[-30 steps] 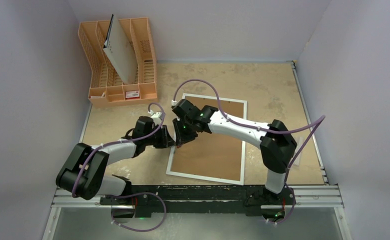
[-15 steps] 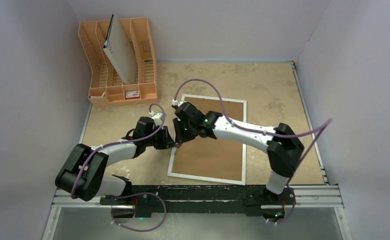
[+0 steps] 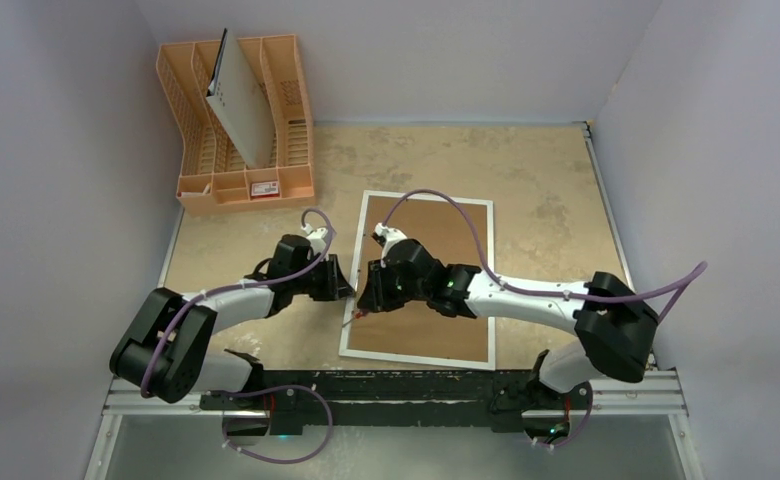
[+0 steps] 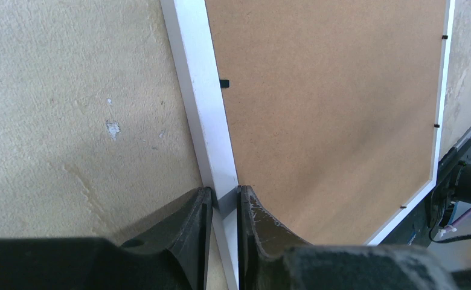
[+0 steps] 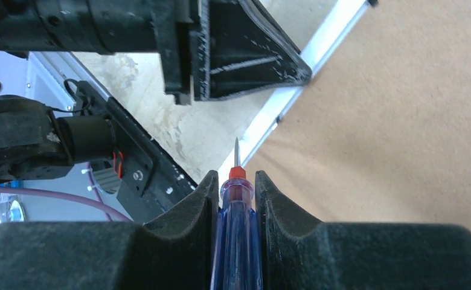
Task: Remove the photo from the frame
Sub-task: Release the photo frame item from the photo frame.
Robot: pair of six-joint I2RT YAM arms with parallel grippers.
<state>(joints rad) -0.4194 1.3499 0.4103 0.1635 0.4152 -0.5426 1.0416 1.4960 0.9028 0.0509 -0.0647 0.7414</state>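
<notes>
Beige mottled tabletop [image 3: 546,190], grey walls [image 3: 416,60]; L fingers [image 4: 182,238] pinch frame [image 4: 317,109] edge, R fingers [image 5: 182,220] pinch screwdriver [image 5: 236,241].

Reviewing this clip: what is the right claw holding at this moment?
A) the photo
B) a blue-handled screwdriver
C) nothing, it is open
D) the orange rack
B: the right wrist view shows the right claw shut on a screwdriver with a blue handle and red collar, its metal tip pointing out over the edge of the frame.

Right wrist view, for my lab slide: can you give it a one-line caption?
Right pincer holds a blue-handled screwdriver, tip aimed at the white-bordered frame beside the left pincer.
</notes>
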